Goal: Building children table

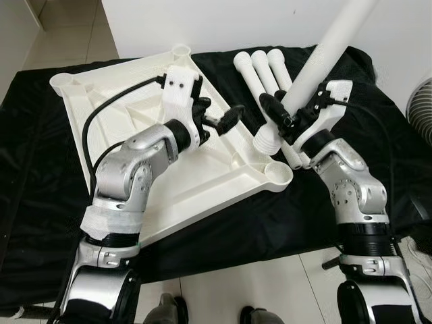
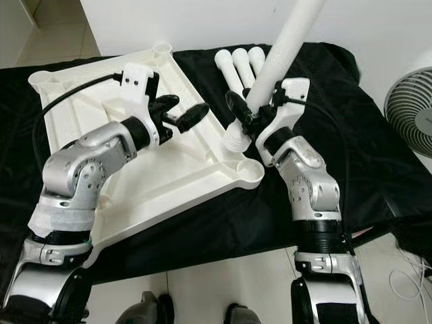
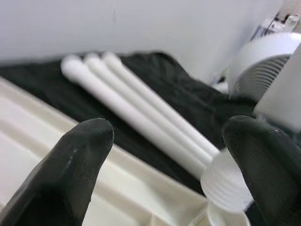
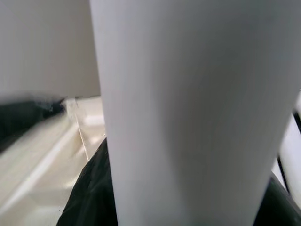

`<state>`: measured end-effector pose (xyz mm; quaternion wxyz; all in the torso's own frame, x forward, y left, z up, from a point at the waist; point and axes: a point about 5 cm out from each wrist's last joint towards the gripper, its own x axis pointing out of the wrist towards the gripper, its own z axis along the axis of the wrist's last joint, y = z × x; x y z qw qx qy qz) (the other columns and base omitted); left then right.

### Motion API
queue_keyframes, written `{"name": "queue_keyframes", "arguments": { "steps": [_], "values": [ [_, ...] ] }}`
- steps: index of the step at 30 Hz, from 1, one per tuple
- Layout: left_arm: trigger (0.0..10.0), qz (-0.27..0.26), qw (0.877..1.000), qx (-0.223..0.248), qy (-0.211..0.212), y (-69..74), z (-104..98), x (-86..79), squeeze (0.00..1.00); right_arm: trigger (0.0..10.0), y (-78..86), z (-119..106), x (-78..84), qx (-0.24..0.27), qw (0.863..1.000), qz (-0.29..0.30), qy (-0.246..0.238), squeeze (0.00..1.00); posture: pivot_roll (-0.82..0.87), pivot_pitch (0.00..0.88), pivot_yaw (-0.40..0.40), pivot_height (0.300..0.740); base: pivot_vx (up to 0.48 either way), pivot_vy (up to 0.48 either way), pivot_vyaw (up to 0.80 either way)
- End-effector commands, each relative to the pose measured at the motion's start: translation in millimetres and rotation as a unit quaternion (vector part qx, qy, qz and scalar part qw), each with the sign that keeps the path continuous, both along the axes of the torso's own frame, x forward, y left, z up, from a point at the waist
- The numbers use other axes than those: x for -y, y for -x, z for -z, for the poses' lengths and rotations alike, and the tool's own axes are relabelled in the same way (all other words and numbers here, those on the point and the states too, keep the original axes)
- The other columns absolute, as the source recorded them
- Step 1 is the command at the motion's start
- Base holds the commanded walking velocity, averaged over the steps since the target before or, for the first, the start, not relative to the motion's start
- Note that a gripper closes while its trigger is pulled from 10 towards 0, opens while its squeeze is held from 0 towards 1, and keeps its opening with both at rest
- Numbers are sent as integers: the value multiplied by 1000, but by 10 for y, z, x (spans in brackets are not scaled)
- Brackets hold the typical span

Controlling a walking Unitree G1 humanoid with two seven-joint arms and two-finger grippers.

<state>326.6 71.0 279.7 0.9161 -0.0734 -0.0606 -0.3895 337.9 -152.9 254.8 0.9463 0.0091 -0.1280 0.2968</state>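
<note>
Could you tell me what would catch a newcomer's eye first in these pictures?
Probably the long white table leg held slanted in the right gripper, its threaded end near a corner socket of the upturned white tabletop. Three more legs lie together on the black cloth.

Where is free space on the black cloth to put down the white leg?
Bare black cloth lies between the three spare legs and the fan, and beside the tabletop on its left. Crowded around the right gripper holding the leg.
</note>
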Motion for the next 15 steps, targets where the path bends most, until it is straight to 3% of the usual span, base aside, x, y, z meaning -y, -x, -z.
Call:
{"name": "queue_keyframes", "arguments": {
  "steps": [1, 7, 15],
  "values": [
    [10000, 22, 999, 43, -10, 47, -99, 47, 0, 10000, -2, -4, -66, 9, 999, -27, 43, 0, -78, 88, 23, 740, 0, 0, 0],
    [10000, 74, 995, 67, -23, 116, -169, 129, 0, 10000, -31, 10, -93, 13, 996, -45, 79, 0, -73, 88, 21, 740, 0, 0, 0],
    [10000, 175, 981, 87, -4, 316, -303, 306, 0, 10000, -93, 69, -120, 6, 992, -63, 110, 0, -56, 80, 18, 740, 0, 0, 0]
  ]
}}
